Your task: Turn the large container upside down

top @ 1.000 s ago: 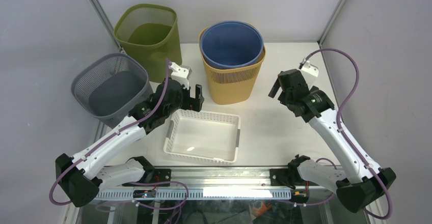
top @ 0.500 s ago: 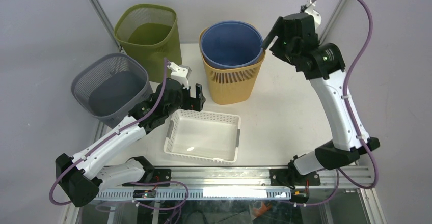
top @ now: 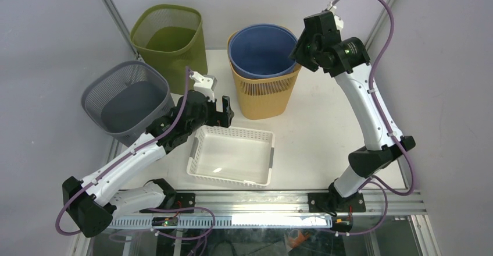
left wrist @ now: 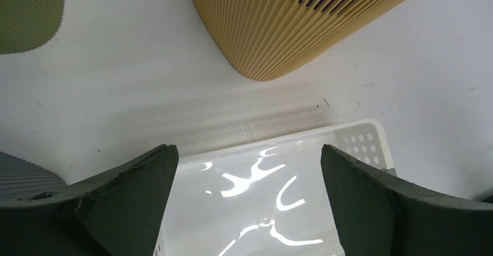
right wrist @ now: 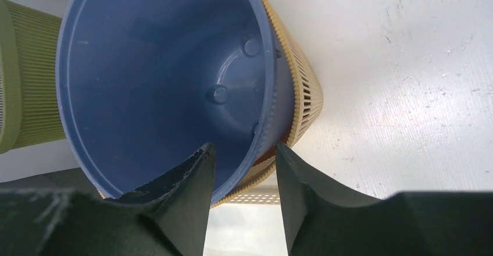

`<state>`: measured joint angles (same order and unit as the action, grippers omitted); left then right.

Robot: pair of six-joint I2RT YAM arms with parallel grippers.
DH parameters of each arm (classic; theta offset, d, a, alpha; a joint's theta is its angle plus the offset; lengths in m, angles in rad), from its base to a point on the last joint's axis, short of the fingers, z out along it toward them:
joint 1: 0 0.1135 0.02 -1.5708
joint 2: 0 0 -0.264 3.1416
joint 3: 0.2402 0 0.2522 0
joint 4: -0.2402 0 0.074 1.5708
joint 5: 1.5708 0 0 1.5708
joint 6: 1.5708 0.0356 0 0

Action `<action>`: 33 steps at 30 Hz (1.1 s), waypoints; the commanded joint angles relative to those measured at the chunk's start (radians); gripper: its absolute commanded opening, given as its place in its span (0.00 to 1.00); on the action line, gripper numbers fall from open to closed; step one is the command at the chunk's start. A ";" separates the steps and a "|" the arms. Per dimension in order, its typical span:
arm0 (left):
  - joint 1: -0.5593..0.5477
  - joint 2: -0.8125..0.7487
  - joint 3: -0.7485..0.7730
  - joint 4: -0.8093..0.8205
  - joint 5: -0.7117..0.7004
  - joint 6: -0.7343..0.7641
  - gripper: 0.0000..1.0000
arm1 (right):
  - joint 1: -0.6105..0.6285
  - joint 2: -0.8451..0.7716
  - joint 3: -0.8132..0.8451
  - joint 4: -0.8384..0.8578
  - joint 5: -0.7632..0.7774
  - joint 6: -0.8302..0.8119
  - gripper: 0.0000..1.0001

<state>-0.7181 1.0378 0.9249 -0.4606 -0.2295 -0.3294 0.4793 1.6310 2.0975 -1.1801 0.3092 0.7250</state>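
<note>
Blue bin (top: 263, 51): upright, mouth up, nested in yellow slatted bin (top: 264, 99), far centre; right gripper (right wrist: 243, 151) straddles its right rim, jaws half apart, clamping uncertain; left gripper (left wrist: 247, 154) farther off, spread wide over white tray (top: 271, 151).

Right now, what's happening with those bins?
The right gripper is at the rim of the blue bin, which sits upright, nested in the yellow slatted bin. One finger is inside the blue bin, the other outside both rims; whether they clamp yet is unclear. The left gripper hangs open above the white tray, holding nothing. Nothing is flipped yet.
</note>
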 commanded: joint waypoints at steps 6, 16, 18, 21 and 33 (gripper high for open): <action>0.012 -0.024 0.002 0.010 0.001 -0.007 0.99 | -0.001 0.011 -0.033 0.047 0.019 0.020 0.46; 0.011 -0.048 -0.008 -0.003 -0.001 -0.003 0.99 | -0.001 0.047 -0.062 0.091 0.004 0.029 0.41; 0.011 -0.048 -0.008 -0.004 0.008 0.003 0.99 | -0.001 0.059 -0.059 0.092 -0.003 0.030 0.40; 0.011 -0.052 -0.004 -0.010 0.000 0.009 0.99 | -0.002 0.074 -0.055 0.094 -0.004 0.031 0.37; 0.011 -0.090 -0.024 -0.036 -0.005 0.002 0.99 | -0.004 0.091 0.072 0.081 -0.009 0.015 0.00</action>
<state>-0.7181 0.9756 0.9150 -0.5014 -0.2325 -0.3294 0.4702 1.7279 2.0617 -1.1278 0.3122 0.7605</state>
